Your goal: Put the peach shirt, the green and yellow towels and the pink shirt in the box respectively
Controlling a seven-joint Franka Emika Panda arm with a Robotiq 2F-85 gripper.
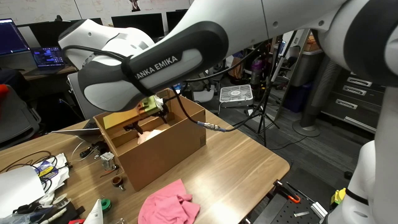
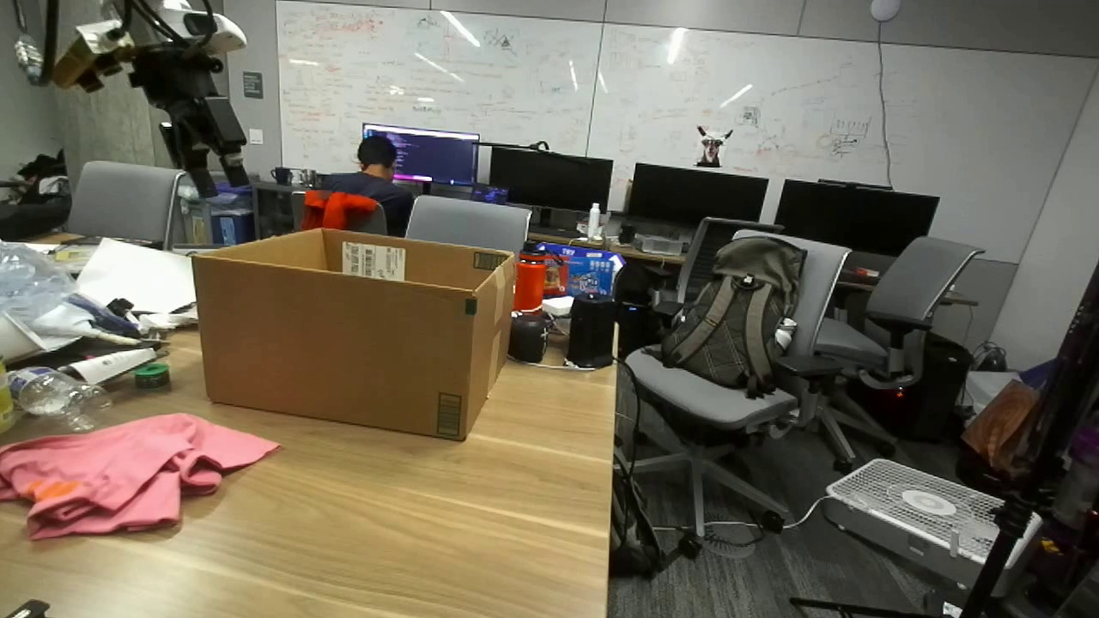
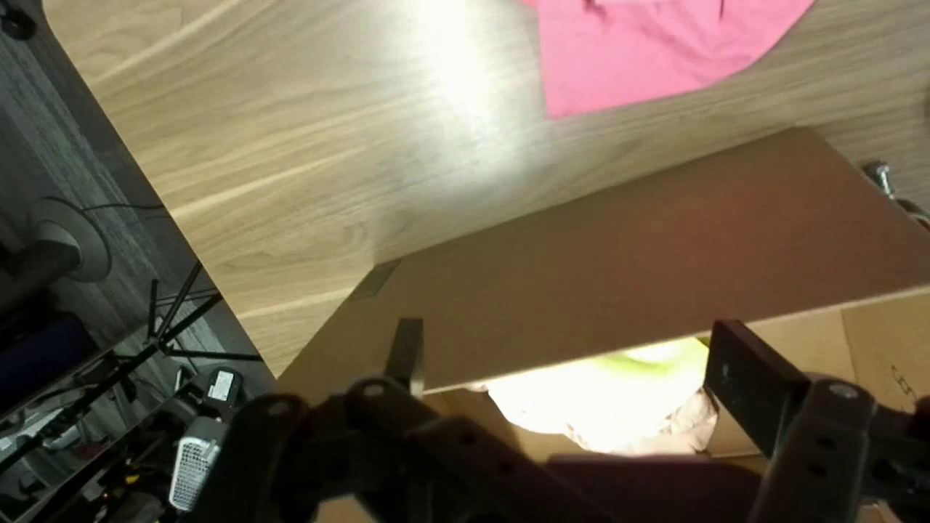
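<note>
The claw (image 3: 565, 356) (empty) gapes wide, higher than the box (image 2: 335, 343).

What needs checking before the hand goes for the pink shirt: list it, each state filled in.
1. Hand open, nothing held: ok.
2. Box upright, top open: ok.
3. Peach shirt in the box: ok.
4. Green and yellow towels in: cannot tell; one yellow-green cloth shows, mostly washed out.
5. Pink shirt clear of the box: ok, crumpled on the table.
6. Hand over that shirt: not ok, the box lies between in the wrist view.
</note>
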